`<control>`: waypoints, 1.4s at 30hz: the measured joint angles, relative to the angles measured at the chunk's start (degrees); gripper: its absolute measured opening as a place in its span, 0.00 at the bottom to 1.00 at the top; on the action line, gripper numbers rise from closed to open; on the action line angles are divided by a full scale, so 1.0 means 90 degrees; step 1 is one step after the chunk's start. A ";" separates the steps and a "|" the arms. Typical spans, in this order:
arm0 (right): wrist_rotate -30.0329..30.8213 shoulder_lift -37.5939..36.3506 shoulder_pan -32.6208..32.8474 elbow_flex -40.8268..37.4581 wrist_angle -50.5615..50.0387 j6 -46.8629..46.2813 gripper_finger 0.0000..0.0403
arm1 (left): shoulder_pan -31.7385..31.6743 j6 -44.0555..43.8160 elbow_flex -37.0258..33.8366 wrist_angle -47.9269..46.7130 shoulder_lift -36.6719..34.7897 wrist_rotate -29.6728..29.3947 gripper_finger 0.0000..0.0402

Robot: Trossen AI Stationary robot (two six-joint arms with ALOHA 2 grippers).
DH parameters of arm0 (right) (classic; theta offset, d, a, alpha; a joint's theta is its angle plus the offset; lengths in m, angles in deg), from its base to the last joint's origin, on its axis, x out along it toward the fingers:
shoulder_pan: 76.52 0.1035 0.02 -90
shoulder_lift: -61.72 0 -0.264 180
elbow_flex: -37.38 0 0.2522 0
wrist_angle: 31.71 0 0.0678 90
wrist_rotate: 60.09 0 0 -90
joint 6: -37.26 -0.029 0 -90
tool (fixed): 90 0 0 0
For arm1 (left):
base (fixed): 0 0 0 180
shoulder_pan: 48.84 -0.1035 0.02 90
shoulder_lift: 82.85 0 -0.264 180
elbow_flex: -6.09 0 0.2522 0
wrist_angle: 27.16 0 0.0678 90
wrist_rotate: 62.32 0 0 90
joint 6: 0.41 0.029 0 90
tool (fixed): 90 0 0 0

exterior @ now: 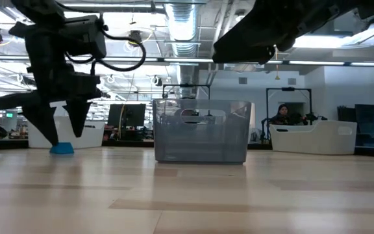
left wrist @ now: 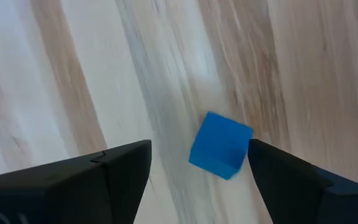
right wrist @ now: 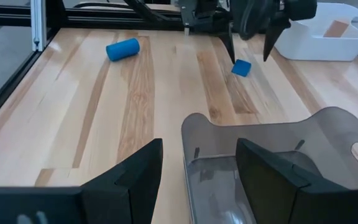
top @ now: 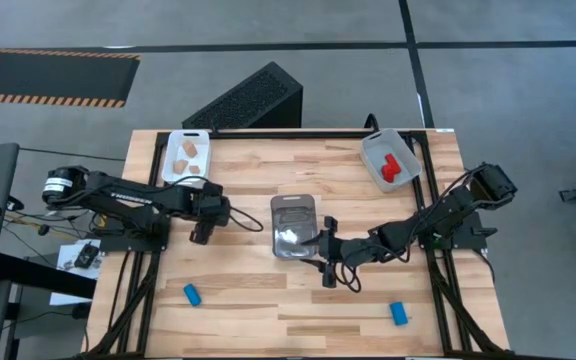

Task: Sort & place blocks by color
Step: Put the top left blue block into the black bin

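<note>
Blocks are partly sorted: light wood pieces (top: 189,154) lie in the white tray (top: 171,170), a red block (top: 392,168) in the grey tray (top: 372,151). Left gripper (left wrist: 197,168) hovers, jaws spread, over a small blue cube (left wrist: 220,145) on the table. Blue cylinders (top: 192,294) remain loose; the clear tray (top: 296,204) looks empty. Right gripper (right wrist: 197,168) waits open beside it.

blue cube (left wrist: 221,147), red block (top: 392,167), grey tray (top: 377,150)
</note>
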 joint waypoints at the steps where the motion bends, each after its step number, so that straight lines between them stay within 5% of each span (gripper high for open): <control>1: -0.0023 0.0000 0.0011 0.0000 -0.0001 0.0000 0.57 | -0.0035 0.0045 -0.0031 -0.0016 0.0000 0.0037 0.63; 14: -0.0051 0.0000 0.0108 0.0000 -0.0128 0.0000 0.57 | -0.0098 0.0405 -0.0415 0.0320 0.0164 0.0085 0.61; 27: -0.0049 0.0000 0.0058 0.0000 -0.0135 -0.0002 0.57 | -0.0101 0.0469 -0.0430 0.0370 0.0192 0.0340 0.30; 32: -0.0046 0.0000 0.0058 0.0000 -0.0081 -0.0111 0.57 | -0.0034 0.0111 -0.0363 0.0437 0.0191 0.0362 0.26; 39: 0.0096 0.0000 -0.0031 0.0000 0.0172 -0.1177 0.57 | 0.0500 -0.1059 -0.0012 0.1942 0.0050 0.0378 0.29; 42: 0.0369 0.0002 -0.0069 0.0000 0.0241 -0.1677 0.57 | 0.1083 -0.1178 0.0139 0.2732 0.0012 -0.0280 0.26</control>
